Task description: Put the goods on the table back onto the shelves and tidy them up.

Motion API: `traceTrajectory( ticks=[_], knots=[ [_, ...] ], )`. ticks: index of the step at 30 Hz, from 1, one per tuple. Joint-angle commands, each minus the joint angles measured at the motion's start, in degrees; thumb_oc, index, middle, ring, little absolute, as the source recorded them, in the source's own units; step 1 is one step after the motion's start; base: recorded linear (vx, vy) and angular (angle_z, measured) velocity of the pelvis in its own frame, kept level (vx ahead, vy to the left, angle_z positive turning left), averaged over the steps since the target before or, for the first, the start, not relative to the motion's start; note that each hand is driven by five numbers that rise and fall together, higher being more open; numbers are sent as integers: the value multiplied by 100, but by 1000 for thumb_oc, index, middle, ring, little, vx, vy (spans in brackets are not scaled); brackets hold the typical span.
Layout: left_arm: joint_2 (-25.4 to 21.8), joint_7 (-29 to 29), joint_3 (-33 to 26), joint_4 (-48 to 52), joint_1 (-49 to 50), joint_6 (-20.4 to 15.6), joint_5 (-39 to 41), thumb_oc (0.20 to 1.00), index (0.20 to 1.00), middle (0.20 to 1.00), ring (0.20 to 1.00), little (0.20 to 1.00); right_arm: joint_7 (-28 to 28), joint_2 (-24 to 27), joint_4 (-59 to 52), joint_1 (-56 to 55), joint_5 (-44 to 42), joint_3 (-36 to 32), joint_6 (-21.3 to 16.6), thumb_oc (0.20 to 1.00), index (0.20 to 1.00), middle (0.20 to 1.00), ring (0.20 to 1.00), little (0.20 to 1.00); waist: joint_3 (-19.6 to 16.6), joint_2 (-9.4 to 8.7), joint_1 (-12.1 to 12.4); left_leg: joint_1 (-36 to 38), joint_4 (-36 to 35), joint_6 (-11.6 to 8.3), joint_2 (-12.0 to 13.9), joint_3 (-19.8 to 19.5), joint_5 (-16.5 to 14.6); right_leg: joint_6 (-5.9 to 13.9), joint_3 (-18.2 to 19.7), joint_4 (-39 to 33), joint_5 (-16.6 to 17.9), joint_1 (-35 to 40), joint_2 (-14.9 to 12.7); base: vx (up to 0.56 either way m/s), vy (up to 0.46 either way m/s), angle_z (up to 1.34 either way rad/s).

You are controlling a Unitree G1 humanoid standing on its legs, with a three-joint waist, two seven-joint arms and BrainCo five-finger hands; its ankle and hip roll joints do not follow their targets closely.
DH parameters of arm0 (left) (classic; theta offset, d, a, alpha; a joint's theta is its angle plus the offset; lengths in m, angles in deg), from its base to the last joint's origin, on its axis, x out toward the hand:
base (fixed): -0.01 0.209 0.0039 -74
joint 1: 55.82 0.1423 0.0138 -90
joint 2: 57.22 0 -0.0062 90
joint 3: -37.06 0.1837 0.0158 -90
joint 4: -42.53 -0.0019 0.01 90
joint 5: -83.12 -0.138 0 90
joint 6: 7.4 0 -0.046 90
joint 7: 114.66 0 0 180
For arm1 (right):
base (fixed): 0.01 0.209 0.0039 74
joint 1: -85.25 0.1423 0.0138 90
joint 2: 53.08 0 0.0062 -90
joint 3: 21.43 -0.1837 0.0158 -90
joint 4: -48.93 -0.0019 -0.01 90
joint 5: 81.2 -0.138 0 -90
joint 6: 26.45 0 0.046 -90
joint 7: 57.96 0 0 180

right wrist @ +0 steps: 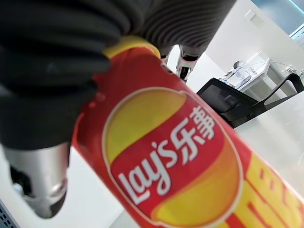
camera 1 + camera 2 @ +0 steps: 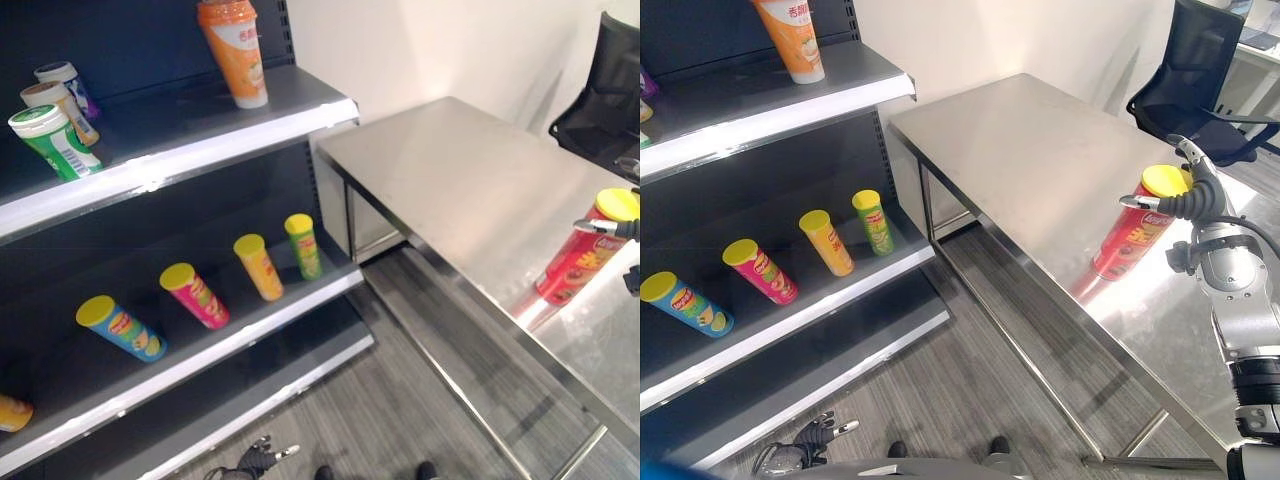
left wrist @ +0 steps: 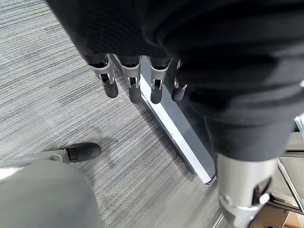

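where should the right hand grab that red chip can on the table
Around the upper body just below the yellow lid, coming from the robot's side. The red chip can stands upright on the steel table, and the right hand sits right at its top.

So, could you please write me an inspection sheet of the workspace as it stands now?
Surface: steel table, bare but for one can.
Job's things: red can with yellow lid, upright near the table's front edge. Five cans on the middle shelf: blue can, pink can, two orange cans, green can.
Clutter: orange cup and three tubs on the top shelf.
Hands: right hand at the red can's top, fingers round it; left hand hangs low over the floor, fingers relaxed, holding nothing.
Cables: a black one along the right arm.
Surroundings: black chair beyond the table; grey floor.
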Motion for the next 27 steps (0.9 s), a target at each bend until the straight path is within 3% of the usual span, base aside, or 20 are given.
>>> traceTrajectory(
  ticks=[1, 27],
  knots=[
    [-374, 45, 81, -203, -366, -85, 91, 1000, 1000, 1000, 1000, 1000, -66, 273, -44, 127, -195, 318, -143, 1000, 1000, 1000, 1000, 1000, -164, -212, 47, 40, 34, -310, 248, 316, -267, 9, -124, 96, -572, 251, 79, 0, 0, 0],
    [-359, 59, 71, -139, -380, -77, 136, 1000, 1000, 1000, 1000, 1000, -232, 79, -31, 31, -347, 452, -66, 1000, 1000, 1000, 1000, 1000, -162, -210, 26, 61, 34, -312, 251, 361, -277, 18, -108, 96, -557, 245, 70, 0, 0, 0]
  ],
)
